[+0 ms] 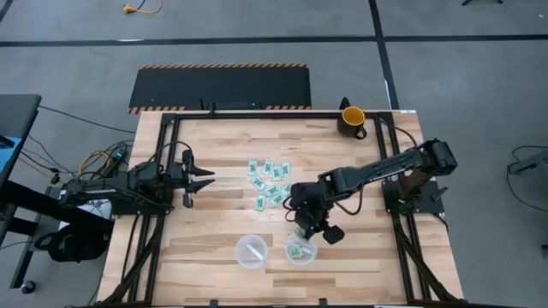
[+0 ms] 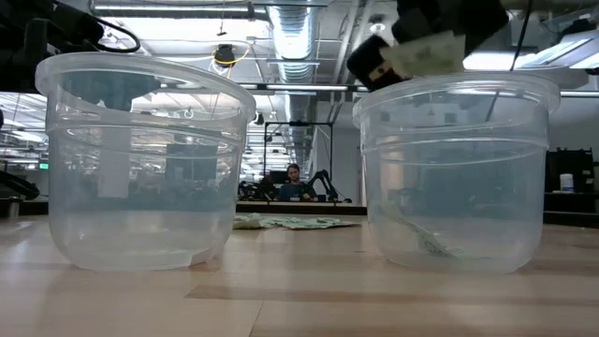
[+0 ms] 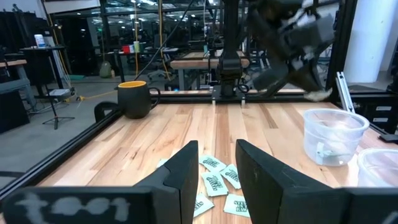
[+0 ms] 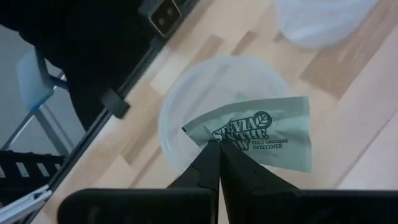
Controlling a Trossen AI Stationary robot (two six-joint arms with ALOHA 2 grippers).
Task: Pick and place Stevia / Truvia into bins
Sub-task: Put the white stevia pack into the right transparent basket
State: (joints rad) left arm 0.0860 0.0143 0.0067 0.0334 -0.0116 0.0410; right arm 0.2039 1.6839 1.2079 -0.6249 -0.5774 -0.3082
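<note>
Legible print appears in the right wrist view only: the sweetener packet [image 4: 258,134] pinched at one corner by the right gripper [image 4: 217,152], over a clear plastic cup [image 4: 217,99], carries "STEVIA" in dark green capitals beside a small leaf emblem. A second word of the brand line directly under it is partly hidden and unclear. Below that runs smaller print, "ZERO CALORIE SWEETENER".

The loose packets [image 3: 217,180] on the worktop in the left wrist view show dark green printing of the same layout, too small to read.

No text can be read on the yellow-and-black mug [image 1: 352,119] or elsewhere.
</note>
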